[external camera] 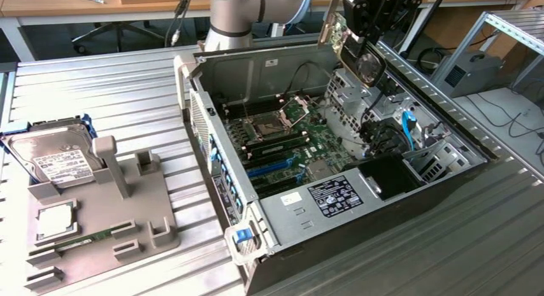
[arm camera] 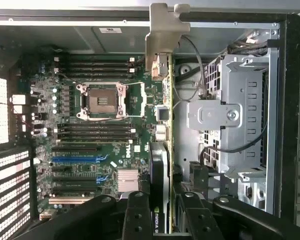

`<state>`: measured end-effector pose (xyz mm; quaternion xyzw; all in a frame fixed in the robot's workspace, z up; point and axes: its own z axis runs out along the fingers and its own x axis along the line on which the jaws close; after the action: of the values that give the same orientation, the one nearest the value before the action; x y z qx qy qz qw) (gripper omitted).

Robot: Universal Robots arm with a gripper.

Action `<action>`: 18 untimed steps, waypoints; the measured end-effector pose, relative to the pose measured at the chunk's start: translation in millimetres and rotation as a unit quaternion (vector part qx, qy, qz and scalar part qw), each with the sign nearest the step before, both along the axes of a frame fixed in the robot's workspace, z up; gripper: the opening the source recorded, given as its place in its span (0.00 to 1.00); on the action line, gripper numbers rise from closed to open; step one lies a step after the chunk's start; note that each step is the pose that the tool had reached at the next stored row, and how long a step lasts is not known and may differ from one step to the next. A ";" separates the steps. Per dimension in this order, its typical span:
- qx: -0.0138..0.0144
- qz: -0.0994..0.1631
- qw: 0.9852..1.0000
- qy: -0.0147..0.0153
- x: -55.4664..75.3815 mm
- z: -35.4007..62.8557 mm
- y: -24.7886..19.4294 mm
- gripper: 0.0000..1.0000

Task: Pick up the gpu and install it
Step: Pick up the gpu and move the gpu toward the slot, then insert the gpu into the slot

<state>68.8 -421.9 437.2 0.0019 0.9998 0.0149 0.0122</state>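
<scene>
Gpu [arm camera: 160, 160] pinched edge-on in my claw [arm camera: 162, 205], above open case [external camera: 255, 70]. Judged light, stiff, fragile; best held by board edges, gentle squeeze.

You are seeing the space above the motherboard [arm camera: 90, 145] lying open inside the case [arm camera: 292, 100], while the drive cage [arm camera: 245, 90] and black cables [arm camera: 266, 115] are crowding the side next to the gpu [arm camera: 159, 165].

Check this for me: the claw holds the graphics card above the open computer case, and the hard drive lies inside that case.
Wrong on the hard drive: it lies outside the computer case, on the grey stand at the exterior view's left, as the exterior view shows. The rest holds: the claw grips the graphics card above the open case.
</scene>
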 end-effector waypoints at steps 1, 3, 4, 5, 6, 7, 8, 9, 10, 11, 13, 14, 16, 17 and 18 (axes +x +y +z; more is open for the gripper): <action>0.000 0.000 1.000 0.000 0.0 0.0 -0.1 0.27; 0.000 0.000 1.000 0.000 0.0 0.0 -0.1 0.27; 0.000 0.000 1.000 0.000 0.0 0.0 -0.1 0.27; 0.000 0.000 1.000 0.000 0.0 0.0 -0.1 0.27; 0.000 0.000 1.000 0.000 0.0 0.0 -0.1 0.27; 0.000 0.000 1.000 0.000 0.0 0.0 -0.1 0.27; 0.000 0.000 1.000 0.000 0.0 0.0 0.0 0.27; 0.000 0.000 1.000 0.000 0.0 0.0 0.0 0.27; 0.000 0.000 1.000 0.000 0.0 0.0 -0.1 0.27; 0.000 0.000 1.000 0.000 0.0 0.0 -0.1 0.27; 0.000 0.000 1.000 0.000 0.0 0.0 0.0 0.27; 0.000 0.000 1.000 0.000 0.0 0.0 -0.1 0.27; 0.000 0.002 1.000 0.000 0.0 0.0 0.0 0.27; 0.000 0.004 1.000 0.000 0.0 0.0 0.0 0.27; 0.000 0.006 1.000 0.000 -0.1 0.0 0.0 0.27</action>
<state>68.8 -421.9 437.2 -0.0038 0.9998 0.0150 0.0122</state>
